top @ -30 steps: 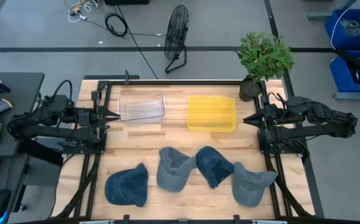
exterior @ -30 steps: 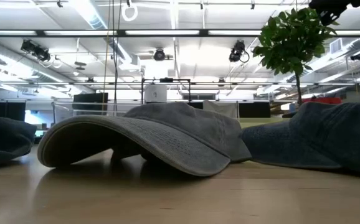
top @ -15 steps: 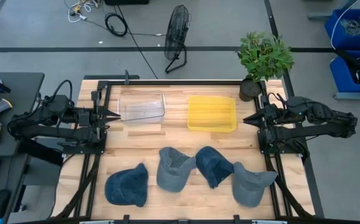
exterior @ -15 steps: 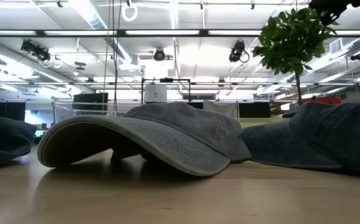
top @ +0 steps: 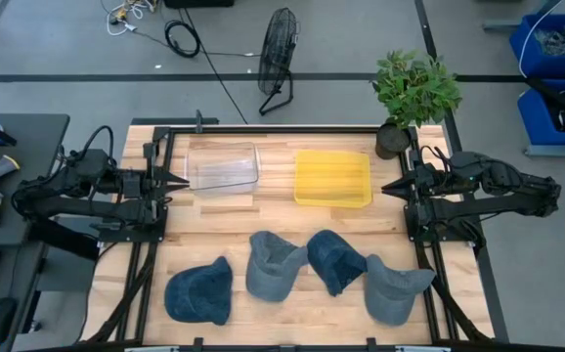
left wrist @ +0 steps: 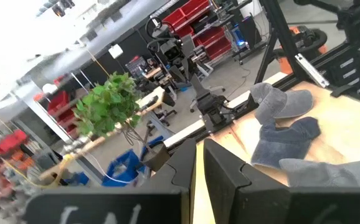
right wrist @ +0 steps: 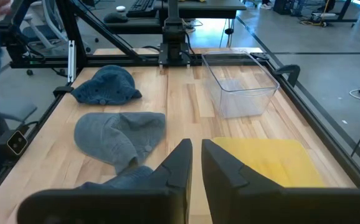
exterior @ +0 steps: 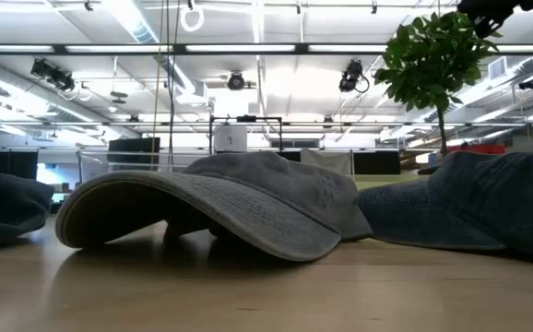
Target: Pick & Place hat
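Four hats lying in row along near table edge, well in front of both parked arms. Left gripper clenched, empty; right gripper likewise. Right-end hat sitting nearer right gripper; left-end hat nearer left.

The high view looks straight down on the whole bench. The low view sits at bench-top height, very close to a grey cap. Each wrist view faces across the bench from its side edge, sharing the caps.
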Action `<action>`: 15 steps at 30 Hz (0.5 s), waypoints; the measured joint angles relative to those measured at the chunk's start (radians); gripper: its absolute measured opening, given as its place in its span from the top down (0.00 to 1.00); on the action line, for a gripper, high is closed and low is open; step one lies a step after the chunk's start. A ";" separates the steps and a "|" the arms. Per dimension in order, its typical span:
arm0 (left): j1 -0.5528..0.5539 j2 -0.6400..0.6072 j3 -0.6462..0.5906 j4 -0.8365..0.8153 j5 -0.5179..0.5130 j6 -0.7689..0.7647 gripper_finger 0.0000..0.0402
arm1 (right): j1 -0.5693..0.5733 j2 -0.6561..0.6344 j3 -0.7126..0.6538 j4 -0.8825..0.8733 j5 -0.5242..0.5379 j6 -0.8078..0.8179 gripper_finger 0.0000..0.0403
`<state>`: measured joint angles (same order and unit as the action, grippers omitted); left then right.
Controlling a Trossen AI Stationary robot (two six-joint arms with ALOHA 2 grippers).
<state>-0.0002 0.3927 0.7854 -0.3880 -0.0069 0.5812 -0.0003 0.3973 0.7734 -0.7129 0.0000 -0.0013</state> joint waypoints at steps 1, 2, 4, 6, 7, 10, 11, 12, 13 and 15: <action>0.000 0.000 0.000 0.011 0.000 0.020 0.91 | 0.000 0.000 0.000 0.000 0.000 0.000 0.89; 0.000 0.000 0.000 0.019 0.000 0.032 0.91 | 0.000 0.000 0.000 0.000 0.000 0.000 0.89; 0.000 0.000 0.000 0.023 0.000 0.032 0.91 | 0.000 0.000 0.000 0.000 0.000 0.000 0.89; 0.000 0.000 0.000 0.024 0.000 0.012 0.91 | 0.000 0.000 0.000 0.000 0.000 0.000 0.89; 0.000 0.000 0.000 0.024 0.000 -0.003 0.91 | 0.000 0.000 0.000 0.000 0.000 0.000 0.89; 0.000 0.000 0.000 0.038 0.008 -0.031 0.91 | 0.000 0.000 0.000 0.000 0.000 0.000 0.89; 0.000 0.000 0.000 0.040 0.009 -0.051 0.91 | 0.000 0.000 0.000 0.000 0.000 0.000 0.89; 0.000 0.000 0.000 0.040 0.010 -0.068 0.91 | 0.000 0.000 0.000 0.000 0.000 0.000 0.89; 0.000 0.000 0.000 0.041 0.011 -0.089 0.91 | 0.000 0.000 0.000 0.000 0.000 0.000 0.89; 0.000 0.000 0.000 0.041 0.011 -0.130 0.91 | 0.000 0.000 0.000 0.000 0.000 0.000 0.89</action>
<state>-0.0002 0.3927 0.7855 -0.3475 0.0041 0.4508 -0.0005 0.3973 0.7738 -0.7131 -0.0002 -0.0017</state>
